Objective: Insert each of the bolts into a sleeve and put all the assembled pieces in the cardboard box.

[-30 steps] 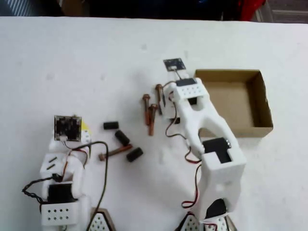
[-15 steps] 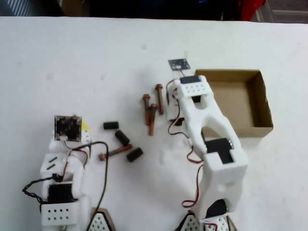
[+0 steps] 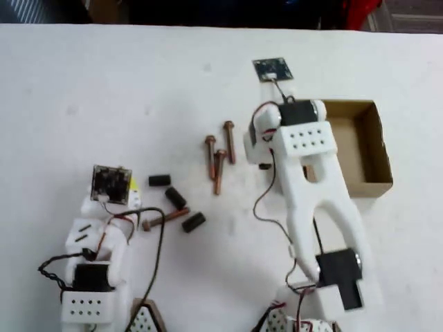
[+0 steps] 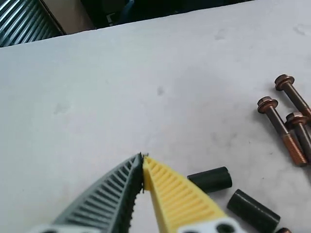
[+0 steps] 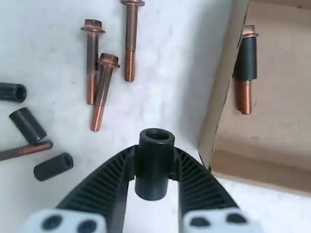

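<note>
Two arms sit at the near edge of the table (image 3: 104,76). The right arm (image 3: 311,180) is stretched far out, and its wrist is beside the left wall of the box (image 3: 379,145). The left arm (image 3: 93,263) is folded back and low, near the left corner.

The right gripper (image 5: 154,154) pinches one black sleeve (image 5: 154,170) between its two dark fingers. That sleeve stands up with its hole on top. It hangs over the table, just beside the box wall and not inside the box. A strip of white table lies between it and the nearest bolts.

The left gripper (image 4: 142,165) is closed tight with nothing in it. Its grey and yellow tips touch. White table runs wide past those tips to the far edge.

Five bolts can be counted. Three lie close together (image 3: 228,142) (image 3: 210,155) (image 3: 219,171), and two of them touch. One more bolt (image 3: 165,218) lies flat among the loose sleeves. The fifth is in the box, pushed through a sleeve, and this done piece (image 5: 244,63) rests near the box's left wall.

Five sleeves can be counted too. Three lie loose on the table (image 3: 159,180) (image 3: 175,198) (image 3: 193,222), one is in the right gripper, and one is on the bolt in the box.
</note>
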